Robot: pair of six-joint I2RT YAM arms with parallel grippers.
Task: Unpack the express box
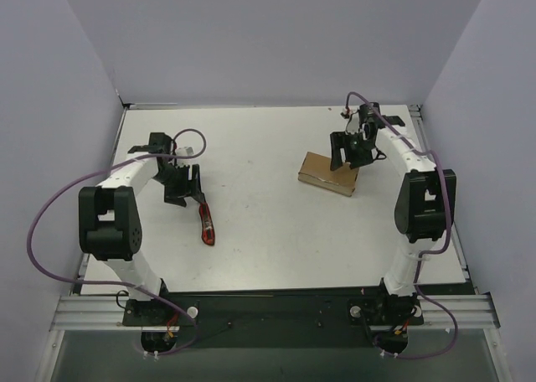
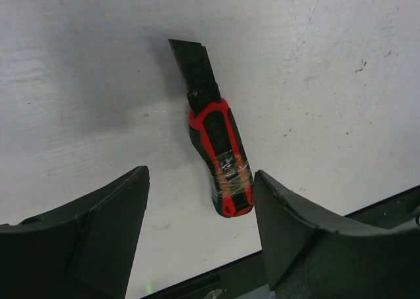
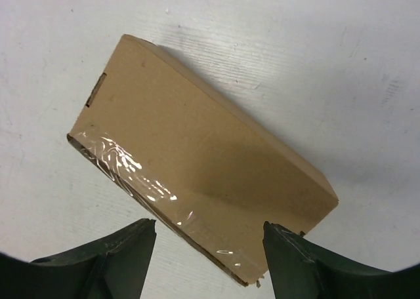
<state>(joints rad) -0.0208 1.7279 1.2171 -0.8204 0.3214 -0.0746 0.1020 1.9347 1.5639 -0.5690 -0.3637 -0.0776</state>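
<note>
The express box [image 1: 328, 173] is a closed brown carton lying flat on the white table at the right. Clear tape runs along its near edge in the right wrist view [image 3: 197, 161]. My right gripper [image 1: 350, 153] hovers over the box's right end, open and empty, its fingers [image 3: 111, 259] spread wider than the box corner between them. My left gripper [image 1: 182, 185] is open and empty at the left, just above a red-and-black utility knife [image 1: 206, 224]. In the left wrist view the knife [image 2: 216, 155] lies flat, its handle end between my fingers [image 2: 302, 240].
Grey walls close off the table [image 1: 268, 139] at the back and both sides. A black rail [image 1: 276, 302] carrying both arm bases runs along the near edge. Purple cables loop off each arm.
</note>
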